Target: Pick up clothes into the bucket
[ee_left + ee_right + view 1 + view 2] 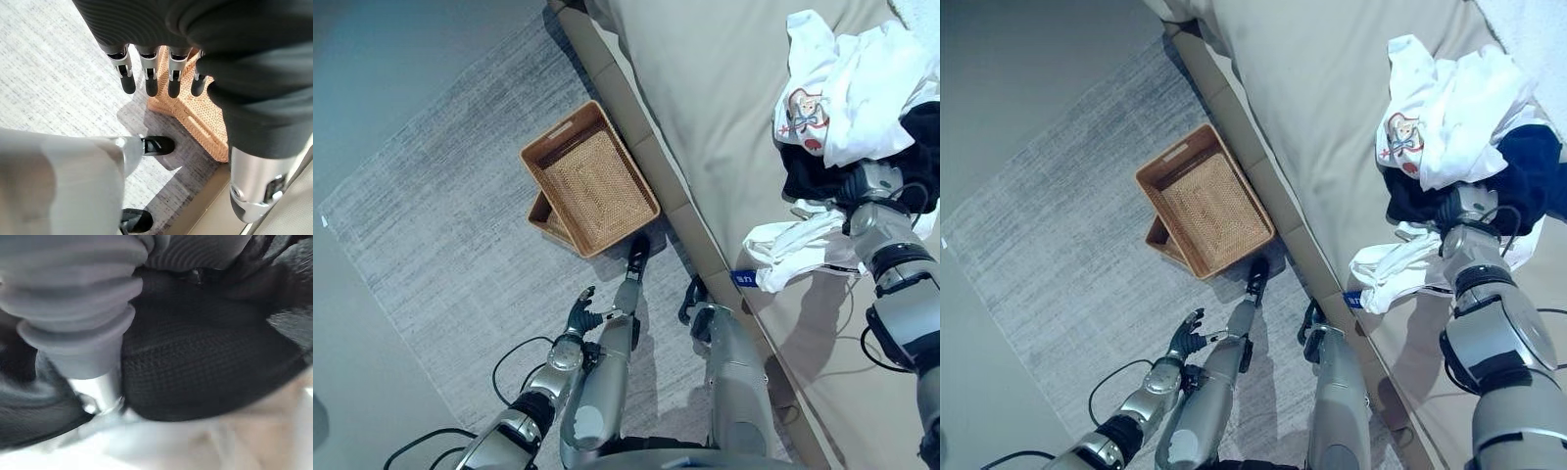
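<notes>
Left eye view gives me the pile of clothes [847, 98], white and dark, on the bed [724, 108] near its edge. My right hand [867, 186] is buried in the dark cloth; I cannot tell how its fingers sit. My left hand [582, 315] hangs over the rug [431, 245], fingers [128, 78] straight and spread, near the wicker basket [592, 176] beside the bed.

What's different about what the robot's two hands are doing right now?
The left hand hangs low over the grey rug, near the woven basket, fingers relaxed and holding nothing. The right hand reaches up onto the beige bed and is buried in the pile of clothes, against a dark garment, so its fingers are hidden. Both have a dark ribbed cover at the wrist.
</notes>
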Motion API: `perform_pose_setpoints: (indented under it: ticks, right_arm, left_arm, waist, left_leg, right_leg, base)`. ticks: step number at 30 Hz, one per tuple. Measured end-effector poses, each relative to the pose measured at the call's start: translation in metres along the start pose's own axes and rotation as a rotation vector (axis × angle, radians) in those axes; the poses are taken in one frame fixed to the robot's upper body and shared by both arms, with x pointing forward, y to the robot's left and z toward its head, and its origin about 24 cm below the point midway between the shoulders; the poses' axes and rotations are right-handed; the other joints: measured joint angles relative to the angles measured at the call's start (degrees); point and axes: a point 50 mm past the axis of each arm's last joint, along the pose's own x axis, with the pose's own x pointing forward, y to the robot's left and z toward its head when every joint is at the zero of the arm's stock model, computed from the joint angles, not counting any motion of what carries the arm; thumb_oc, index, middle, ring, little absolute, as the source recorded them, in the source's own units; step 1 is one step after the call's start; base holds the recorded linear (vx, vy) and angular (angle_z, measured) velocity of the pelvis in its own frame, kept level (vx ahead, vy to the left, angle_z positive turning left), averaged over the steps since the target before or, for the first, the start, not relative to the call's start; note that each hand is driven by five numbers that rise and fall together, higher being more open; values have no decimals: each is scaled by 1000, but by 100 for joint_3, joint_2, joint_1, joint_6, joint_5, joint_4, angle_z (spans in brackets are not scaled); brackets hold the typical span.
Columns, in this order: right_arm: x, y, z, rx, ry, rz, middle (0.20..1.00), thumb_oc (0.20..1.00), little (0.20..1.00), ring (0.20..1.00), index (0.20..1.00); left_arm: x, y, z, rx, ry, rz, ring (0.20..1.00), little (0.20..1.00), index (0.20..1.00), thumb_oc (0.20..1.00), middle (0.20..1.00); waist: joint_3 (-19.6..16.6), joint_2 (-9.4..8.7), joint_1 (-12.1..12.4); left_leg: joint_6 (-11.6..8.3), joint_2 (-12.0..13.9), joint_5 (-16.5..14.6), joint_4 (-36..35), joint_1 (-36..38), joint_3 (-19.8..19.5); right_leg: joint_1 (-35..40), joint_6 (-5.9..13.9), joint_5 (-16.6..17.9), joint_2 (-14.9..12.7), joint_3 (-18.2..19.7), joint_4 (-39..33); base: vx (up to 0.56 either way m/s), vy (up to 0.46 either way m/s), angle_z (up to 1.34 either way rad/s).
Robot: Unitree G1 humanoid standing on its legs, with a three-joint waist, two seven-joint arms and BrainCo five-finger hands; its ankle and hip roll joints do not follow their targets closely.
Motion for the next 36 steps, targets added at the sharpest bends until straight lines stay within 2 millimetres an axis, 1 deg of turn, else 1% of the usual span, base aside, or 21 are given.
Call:
perform_pose_setpoints:
  ticks: [1,4,7,9,10,11,12,13,14,15,16,17,18,20,23,25,30,33,36]
  right_arm:
    - [0,0,-3,9,10,-1,200,200,200,200,200]
    - [-2,0,-21,43,63,-6,200,200,200,200,200]
    - [-3,-2,-27,134,99,-31,200,200,200,200,200]
    - [0,-10,-26,175,105,-49,200,200,200,200,200]
    - [2,-19,-23,210,87,-79,200,200,200,200,200]
    - [3,-23,-22,237,80,-94,200,200,200,200,200]
    - [6,-36,-9,339,40,-140,200,200,200,200,200]
    - [6,-46,3,400,-19,-184,200,200,200,200,200]
    - [-2,-66,25,531,-148,-297,200,200,200,200,200]
    - [-13,-78,36,644,-235,-386,200,200,200,200,200]
    - [-19,-82,39,688,-277,-429,200,200,200,200,200]
    - [-28,-92,47,751,-338,-503,200,200,200,200,200]
    - [-31,-98,50,784,-356,-551,200,200,200,200,200]
    - [-34,-101,52,831,-356,-599,200,200,200,200,200]
    - [-37,-102,50,865,-333,-662,200,200,200,200,200]
    - [-44,-102,61,905,-361,-696,200,200,200,200,200]
    - [-53,-101,77,925,-397,-754,200,200,200,200,200]
    - [-53,-100,77,904,-403,-757,200,200,200,200,200]
    - [-50,-96,74,883,-391,-735,200,200,200,200,200]
  left_arm:
    - [0,0,0,-2,-1,1,1000,1000,1000,1000,1000]
    - [0,-1,1,-14,-2,7,1000,1000,1000,1000,1000]
    - [1,-1,3,-14,-9,12,1000,1000,1000,1000,1000]
    - [1,-1,5,-19,-14,16,1000,1000,1000,1000,1000]
    - [2,0,7,-24,-23,22,1000,1000,1000,1000,1000]
    - [3,0,9,-26,-26,26,1000,1000,1000,1000,1000]
    - [3,3,9,-41,-29,42,1000,1000,1000,1000,1000]
    - [3,5,10,-50,-28,55,1000,1000,1000,1000,1000]
    - [4,7,10,-64,-31,78,1000,1000,1000,1000,1000]
    - [4,8,13,-79,-42,93,1000,1000,1000,1000,1000]
    - [4,10,14,-84,-50,103,1000,1000,1000,1000,1000]
    - [4,13,16,-93,-62,119,1000,1000,1000,1000,1000]
    - [4,14,16,-97,-65,133,1000,1000,1000,1000,1000]
    - [4,17,16,-103,-63,150,1000,1000,1000,1000,1000]
    - [4,18,15,-103,-65,166,1000,1000,1000,1000,1000]
    - [3,19,13,-99,-59,178,1000,1000,1000,1000,1000]
    - [3,20,12,-98,-53,200,1000,1000,1000,1000,1000]
    - [3,20,11,-97,-49,206,1000,1000,1000,1000,1000]
    - [3,21,10,-96,-47,208,1000,1000,1000,1000,1000]
  waist:
    - [0,0,12]
    - [-3,6,106]
    - [-2,6,96]
    - [-3,5,74]
    - [0,-2,29]
    - [2,-7,1]
    - [29,-55,-127]
    - [53,-95,-175]
    - [97,-167,-259]
    - [109,-213,-361]
    - [113,-226,-351]
    - [132,-274,-450]
    - [140,-299,-526]
    - [149,-341,-551]
    - [152,-347,-508]
    - [152,-347,-512]
    - [153,-346,-496]
    - [153,-346,-453]
    - [153,-346,-356]
  left_leg:
    - [0,-5,0,-2,7,1]
    - [1,-29,0,0,19,3]
    - [15,-48,11,11,87,28]
    - [36,-56,28,23,127,58]
    - [102,-59,100,56,123,71]
    - [102,-55,100,56,121,72]
    - [102,-44,100,59,119,112]
    - [104,-21,102,67,114,179]
    - [136,8,163,103,123,300]
    - [135,21,163,112,125,361]
    - [159,25,182,109,120,361]
    - [160,63,180,107,122,402]
    - [160,78,180,106,121,412]
    - [161,96,182,110,124,432]
    - [161,137,181,105,111,440]
    - [160,146,180,97,108,452]
    - [149,143,172,72,100,465]
    - [146,144,172,42,102,490]
    - [145,145,173,33,107,502]
  right_leg:
    - [0,0,0,-7,0,7]
    - [5,0,-1,-35,7,23]
    - [74,0,-1,-56,14,27]
    - [105,4,1,-53,52,16]
    - [105,5,0,-47,68,-6]
    - [105,5,1,-43,70,-17]
    - [106,14,11,-19,105,-71]
    - [86,48,37,16,175,-107]
    - [78,87,73,65,282,-145]
    - [79,94,78,95,335,-179]
    - [79,105,92,104,335,-204]
    - [86,115,130,151,376,-281]
    - [98,119,136,173,383,-311]
    - [100,113,142,190,394,-325]
    - [99,109,147,236,396,-374]
    - [97,109,147,245,399,-395]
    - [95,110,146,247,408,-433]
    - [90,110,146,243,408,-441]
    - [82,111,146,244,420,-435]
  base:
    - [4,-13,3]
    - [-3,5,1]
    - [-2,8,1]
    - [-2,26,-8]
    - [-5,25,-9]
    - [-7,24,-9]
    - [-6,16,-17]
    - [-8,4,-39]
    - [-9,2,-43]
    - [-24,8,-34]
    - [-2,4,-22]
    - [-17,5,-17]
    - [20,-13,-15]
    - [-5,1,-6]
    - [-3,12,-3]
    - [16,3,-1]
    - [0,0,0]
    - [0,0,0]
    - [0,0,0]
